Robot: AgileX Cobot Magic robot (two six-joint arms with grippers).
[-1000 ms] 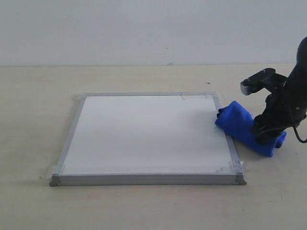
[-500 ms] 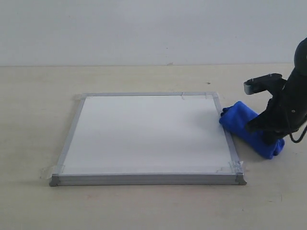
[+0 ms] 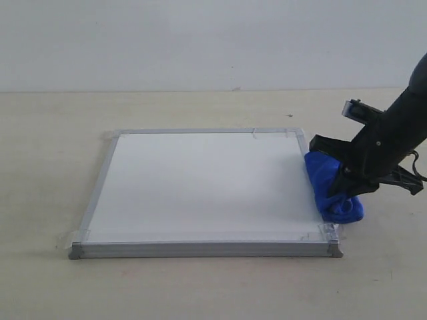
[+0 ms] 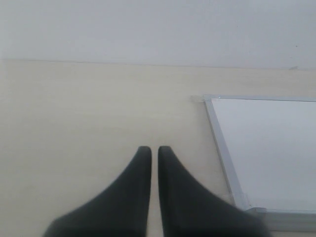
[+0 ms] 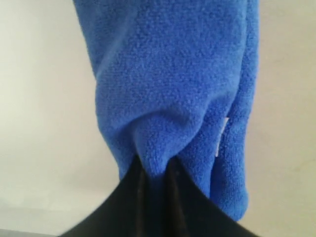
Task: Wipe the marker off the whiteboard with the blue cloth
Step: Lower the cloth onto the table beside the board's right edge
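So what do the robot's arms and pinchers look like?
The left gripper and right gripper each have smooth black fingers tapering to thin tips, like a beak. The right arm is black and chunky, with a small grey-edged box on it and a thin black cable. I see no markings.

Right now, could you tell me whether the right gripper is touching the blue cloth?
Touching. The right wrist view shows the right gripper pinching a fold of the blue cloth between its closed fingertips.

Exterior frontal, raised; left wrist low, shares whiteboard (image 3: 200, 187) corner.
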